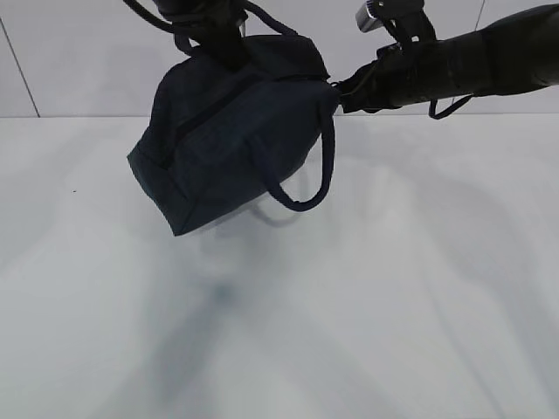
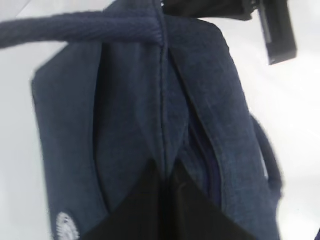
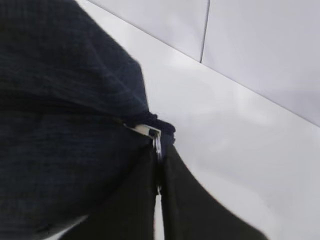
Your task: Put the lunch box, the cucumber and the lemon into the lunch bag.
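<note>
The left gripper (image 2: 162,172), its dark fingers pressed together on a fold of navy fabric at the central seam, holds the lunch bag (image 1: 229,131) from above, while the right gripper (image 3: 159,165) is clamped on the metal ring pull (image 3: 156,140) at the bag's end, the ring pinched between its closed fingers. Between the two arms the bag hangs clear of the white table (image 1: 367,297), tilted with one lower corner dipping toward the near left and casting a soft shadow beneath. One loop handle (image 1: 310,188) dangles off the near side; the other loops up by the left arm at the top of the exterior view. A small round white logo (image 2: 65,226) shows low on the side panel in the left wrist view. The zipper line along the top looks closed for as much of its run as the pictures show, though the stretch near the pull is hard to read. No lunch box, cucumber or lemon lies anywhere on the visible tabletop; whether they are inside cannot be told from outside. By this reading the packing appears finished or close to it, with the bag's closure and setting down as the likely remainder.
</note>
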